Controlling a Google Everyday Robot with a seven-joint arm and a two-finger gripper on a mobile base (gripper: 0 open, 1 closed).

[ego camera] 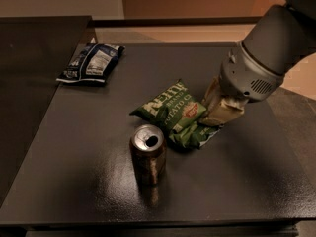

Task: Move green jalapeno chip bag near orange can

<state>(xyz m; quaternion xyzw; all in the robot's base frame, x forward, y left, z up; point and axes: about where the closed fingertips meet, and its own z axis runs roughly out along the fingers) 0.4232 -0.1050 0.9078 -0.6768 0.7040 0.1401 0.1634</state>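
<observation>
The green jalapeno chip bag lies crinkled on the dark table, its left end just behind the orange can. The can stands upright near the table's front, silver top with an open pull-tab hole. My gripper comes in from the upper right on a grey arm and is opening on the bag's right end, its pale fingers pressed into the foil. The bag's lower right corner is partly hidden under the fingers.
A dark blue-and-white chip bag lies flat at the table's back left. The dark table ends at a front edge just below the can. A second dark surface adjoins on the left.
</observation>
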